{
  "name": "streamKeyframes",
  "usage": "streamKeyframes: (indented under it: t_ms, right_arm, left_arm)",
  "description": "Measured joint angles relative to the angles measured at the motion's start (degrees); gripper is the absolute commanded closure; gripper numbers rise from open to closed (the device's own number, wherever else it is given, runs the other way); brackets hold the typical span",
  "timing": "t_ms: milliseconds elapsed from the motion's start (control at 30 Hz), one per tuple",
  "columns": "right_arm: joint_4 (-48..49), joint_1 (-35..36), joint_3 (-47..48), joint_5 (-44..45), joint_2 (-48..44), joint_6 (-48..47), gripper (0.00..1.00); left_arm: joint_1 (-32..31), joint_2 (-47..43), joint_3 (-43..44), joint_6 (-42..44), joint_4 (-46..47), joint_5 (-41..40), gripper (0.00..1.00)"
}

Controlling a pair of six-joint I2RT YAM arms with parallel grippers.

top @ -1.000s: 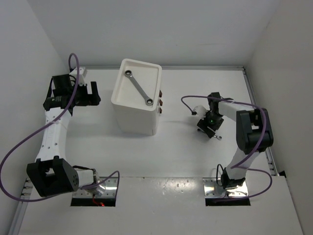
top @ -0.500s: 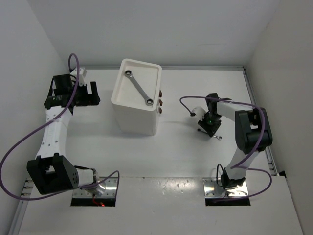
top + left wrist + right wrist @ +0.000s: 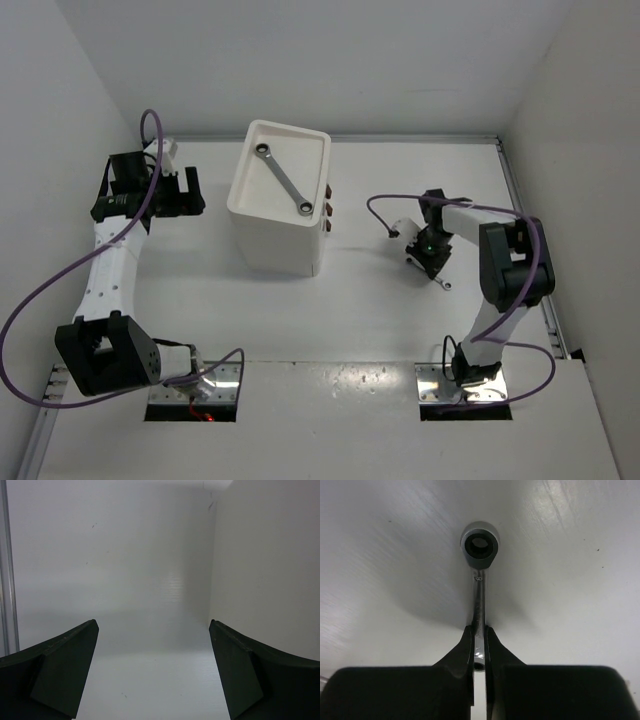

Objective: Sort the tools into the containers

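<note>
A silver ring wrench was pinched in the right claw, right of the cabinet.
Only the right wrist view showed the claw closed tight on its shank, ring end forward over the tabletop. Overhead, a second wrench lay diagonally in the white cabinet's top tray. The left claw gaped empty.

Light: I see bright, even white across the top view.
Shadow: soft grey patch around the wrench.
Focus: my right fingers blur near the lens.

claw pinching silver wrench, white table
</note>
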Motion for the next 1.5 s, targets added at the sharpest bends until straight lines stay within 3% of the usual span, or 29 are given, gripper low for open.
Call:
streamKeyframes:
  t_ms: [267, 533, 633, 767, 1033, 1500]
  right_arm:
    - [-10.95, -0.13, 9.57, -8.41, -6.97, 3.98, 1.00]
    - [-23.17, 1.16, 40.81, -21.44, -8.37, 13.05, 1.00]
    - [-22.99, 3.74, 54.34, -24.85, -4.76, 17.25, 1.00]
    - [-21.90, 10.73, 63.71, -25.00, -0.61, 20.90, 1.00]
    - [-18.82, 21.16, 76.39, -23.96, 10.75, 25.29, 1.00]
    - [-9.18, 24.65, 83.10, -21.42, 23.12, 33.11, 1.00]
  left_arm:
    - [0.00, 0.11, 0.02, -0.59, 0.20, -0.31, 0.00]
    - [0.00, 1.01, 0.04, -1.09, 0.59, -0.09, 0.00]
    - [0.00, 1.27, 0.09, -1.31, 0.72, -0.07, 0.00]
    - [0.00, 1.53, 0.11, -1.46, 0.83, -0.28, 0.00]
    - [0.00, 1.62, 0.11, -1.40, 0.87, -1.33, 0.00]
    - [0.35, 1.62, -0.02, -0.85, 0.87, -2.99, 0.00]
